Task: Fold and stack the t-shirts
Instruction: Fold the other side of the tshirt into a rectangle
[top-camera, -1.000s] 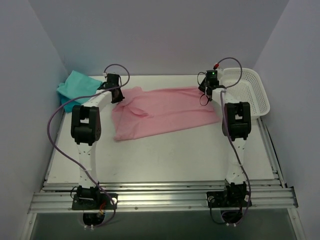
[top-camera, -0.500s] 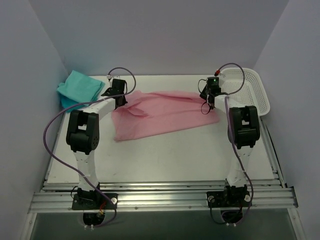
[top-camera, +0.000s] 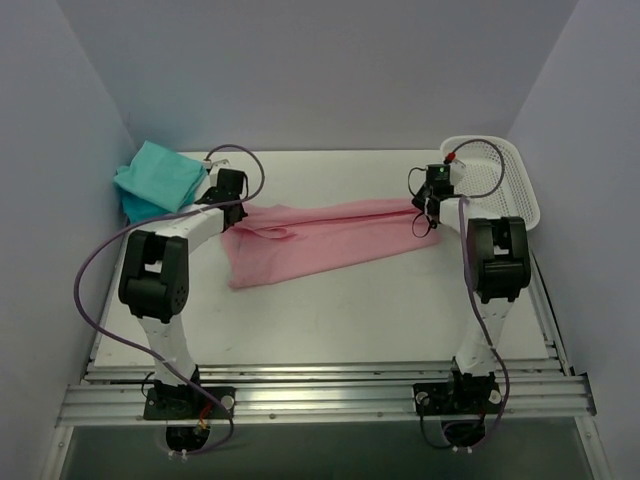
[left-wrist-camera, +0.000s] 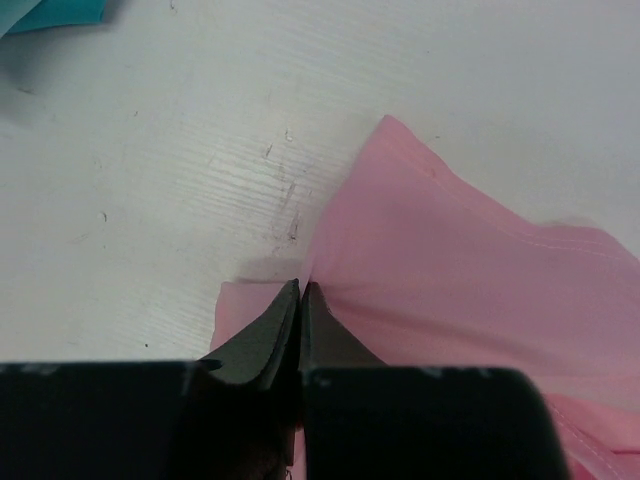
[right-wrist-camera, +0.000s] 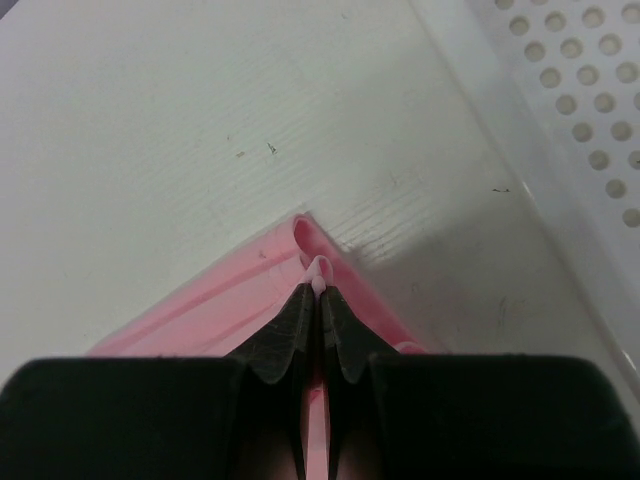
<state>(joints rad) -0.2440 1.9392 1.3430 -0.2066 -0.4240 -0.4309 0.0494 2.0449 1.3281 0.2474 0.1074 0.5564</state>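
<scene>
A light pink t-shirt (top-camera: 320, 240) lies across the middle of the table, its far edge folded over toward the front. My left gripper (top-camera: 231, 197) is shut on the shirt's far left corner; in the left wrist view the fingers (left-wrist-camera: 300, 300) pinch pink cloth (left-wrist-camera: 450, 280). My right gripper (top-camera: 432, 200) is shut on the far right corner; in the right wrist view a pink fold (right-wrist-camera: 318, 268) sticks out between the closed tips (right-wrist-camera: 318, 295). A teal t-shirt (top-camera: 158, 176) lies folded at the far left.
A white mesh basket (top-camera: 497, 185) stands at the far right, close to my right gripper; its perforated wall shows in the right wrist view (right-wrist-camera: 560, 110). A blue edge (top-camera: 135, 208) peeks from under the teal shirt. Grey walls close the table on three sides.
Both grippers have moved toward the front with the shirt's far edge. The pink shirt has grown narrower front to back. The right gripper also shifted right, toward the basket.
</scene>
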